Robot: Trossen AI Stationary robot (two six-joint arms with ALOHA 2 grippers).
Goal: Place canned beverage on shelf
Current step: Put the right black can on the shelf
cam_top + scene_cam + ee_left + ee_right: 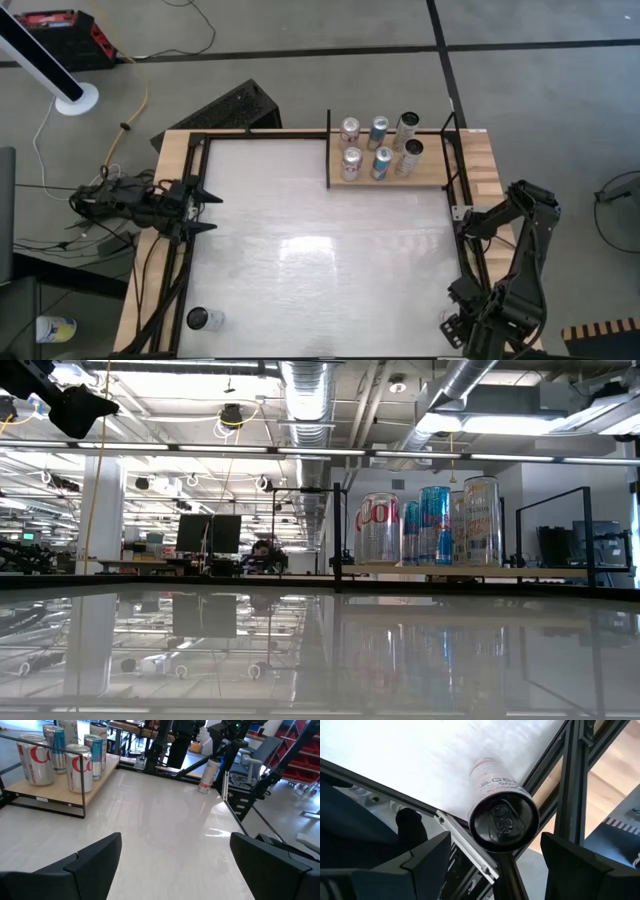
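Observation:
A white can with a black top (504, 821) stands upright on the table's near right corner, also seen in the left wrist view (208, 774). My right gripper (495, 840) hangs over it, pointing down, open; its fingers stand on either side of the can's top with a gap to each. In the high view the right arm (500, 300) covers that can. The shelf (440, 172), a light wooden board with black posts, sits at the table's far right and carries several upright cans (381, 148). My left gripper (205, 207) waits open at the table's left edge, pointing level toward the right.
Another black-topped can (205, 319) stands at the table's near left corner. A black metal frame (570, 795) runs along the table's edges close beside the corner can. The white tabletop (320, 250) between the arms is bare. In the low view the shelf's cans (425, 525) show at the right.

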